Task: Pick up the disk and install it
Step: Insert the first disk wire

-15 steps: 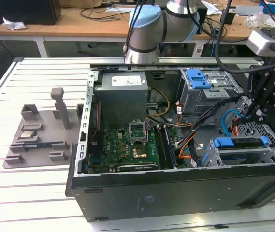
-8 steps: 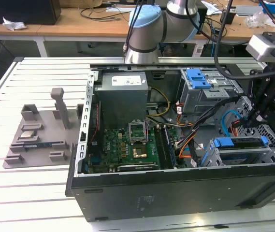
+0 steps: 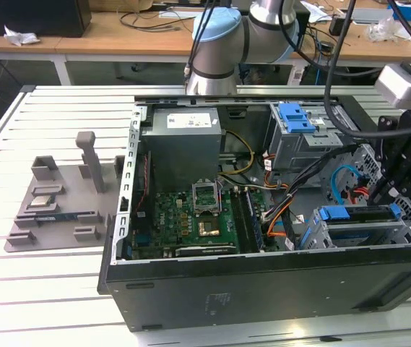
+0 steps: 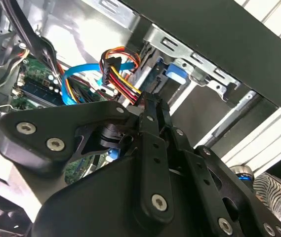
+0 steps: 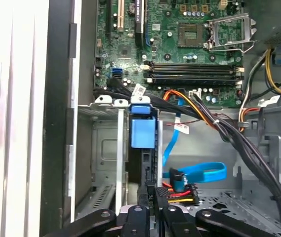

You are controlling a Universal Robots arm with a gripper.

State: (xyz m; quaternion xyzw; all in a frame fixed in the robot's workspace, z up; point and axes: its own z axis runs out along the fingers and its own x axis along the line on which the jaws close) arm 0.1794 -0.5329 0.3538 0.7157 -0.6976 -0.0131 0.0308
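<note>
Slatted aluminium table [image 3: 46,289] under open computer case [image 3: 263,289], wooden workbench [image 3: 118,32] behind.

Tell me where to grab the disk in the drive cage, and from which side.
Take the disk by its blue carrier edge, probably coming from the open side of the case. It stands on edge in the drive cage, whose metal walls cover its flat faces, leaving just that narrow edge exposed.

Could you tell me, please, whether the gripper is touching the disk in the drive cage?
Cannot tell. In the first wrist view the gripper meets the edge of the disk in the drive cage, but neither contact nor gap shows plainly.
</note>
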